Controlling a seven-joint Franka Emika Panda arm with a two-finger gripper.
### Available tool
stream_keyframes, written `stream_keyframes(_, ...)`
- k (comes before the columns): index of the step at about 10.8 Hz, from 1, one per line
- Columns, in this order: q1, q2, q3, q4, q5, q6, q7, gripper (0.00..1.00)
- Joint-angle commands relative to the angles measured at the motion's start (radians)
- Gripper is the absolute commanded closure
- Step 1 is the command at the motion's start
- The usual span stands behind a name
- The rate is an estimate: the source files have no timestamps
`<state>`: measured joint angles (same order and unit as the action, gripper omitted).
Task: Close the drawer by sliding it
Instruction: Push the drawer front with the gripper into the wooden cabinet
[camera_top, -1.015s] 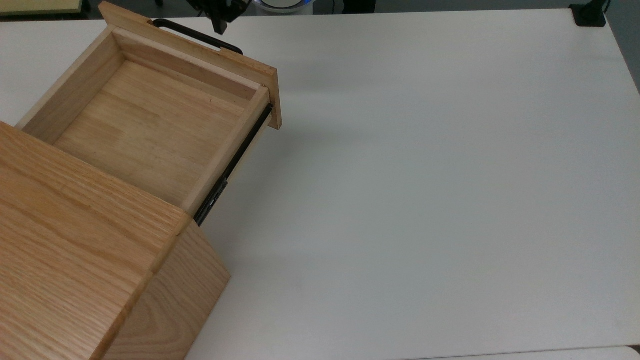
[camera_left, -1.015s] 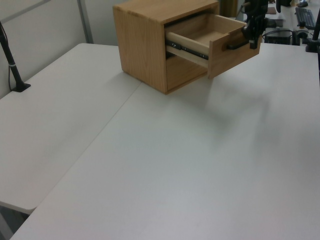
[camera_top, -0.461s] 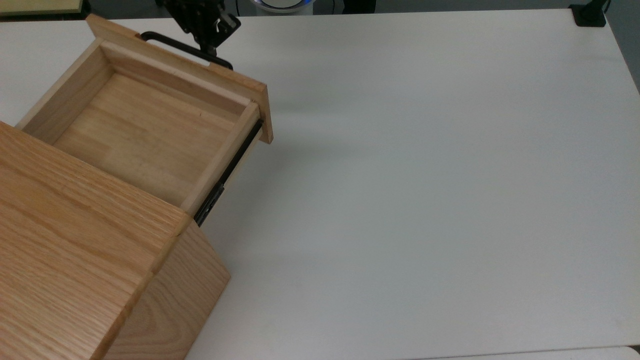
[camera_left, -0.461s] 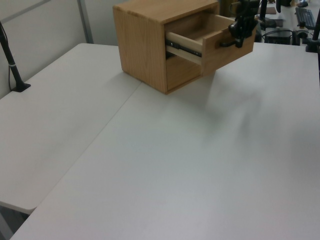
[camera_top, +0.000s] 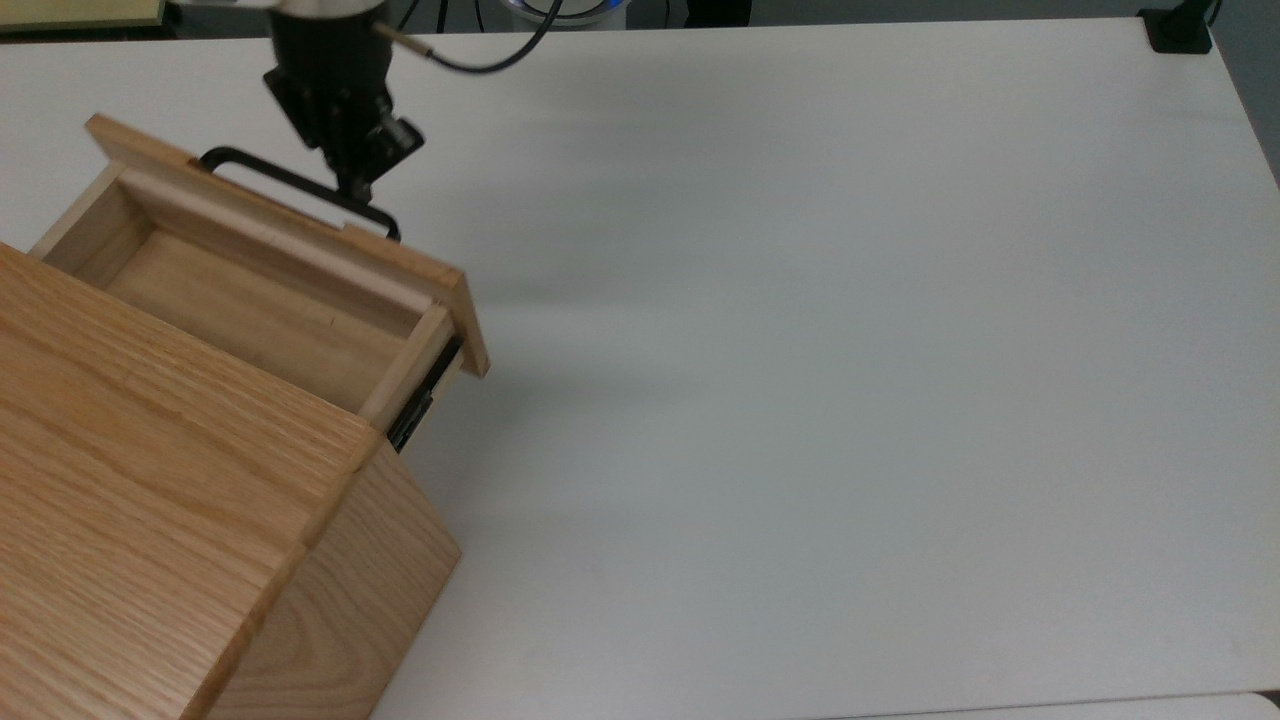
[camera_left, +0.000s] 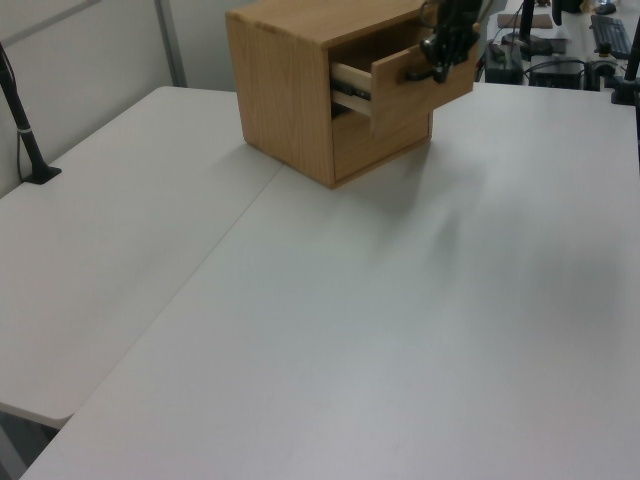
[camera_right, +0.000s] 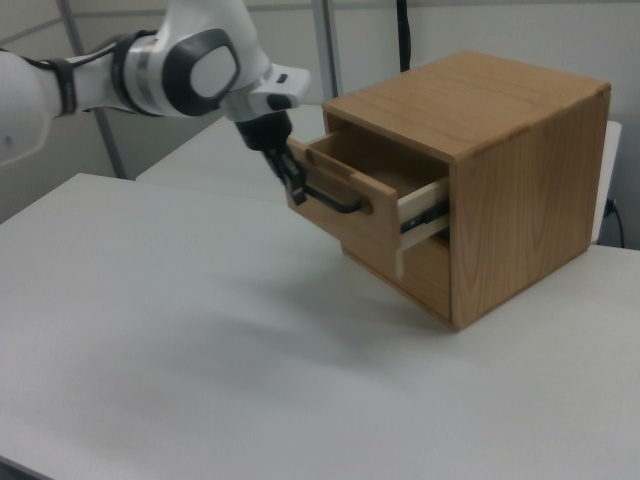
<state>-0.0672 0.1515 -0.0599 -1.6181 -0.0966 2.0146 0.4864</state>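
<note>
The drawer (camera_top: 270, 300) sits in the upper left of the top view, about half out of the cabinet (camera_top: 170, 520). Its front panel (camera_top: 290, 235) runs diagonally from the upper left down toward the middle, and the black side rail (camera_top: 425, 400) shows beneath its lower end. In the right view the same drawer juts out of the upper slot of the cabinet (camera_right: 520, 200), right of centre in that frame, with the surface (camera_right: 200, 350) bare in front of it.

The pincer (camera_top: 362, 185) is at the handle (camera_top: 300, 185), near the end of the bar that lies toward the centre of the top view. In the right view its dark fingers (camera_right: 292, 172) come down on the bar where it meets the panel. Whether the pincer is pinching the bar or merely pressing against it with its fingers together, I cannot tell.

The step in hand is, by my judgement, the push home, and there is a fair stretch of travel left. To do it well the push should run straight along the rails, that is, square to the front panel (toward the lower left of the top view). The contact looks off centre, so any sideways drift could rack the drawer in its runners; keeping the line true matters more than speed. The cabinet stands loose on the surface, so a steady, easing push is wiser than a shove, which could slide the whole box. Ease off as the panel nears the cabinet face.
</note>
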Motion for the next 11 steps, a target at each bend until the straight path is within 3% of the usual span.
stream_keyframes(1,-0.023,0.150,-0.001,0.173,-0.040,0.061,0.037,0.98)
stream_keyframes(4,-0.045,0.223,-0.005,0.243,-0.040,0.143,0.058,0.98)
stream_keyframes(8,-0.062,0.264,-0.005,0.244,-0.040,0.324,0.081,0.98)
stream_keyframes(11,-0.063,0.252,-0.005,0.234,-0.041,0.333,0.072,0.97)
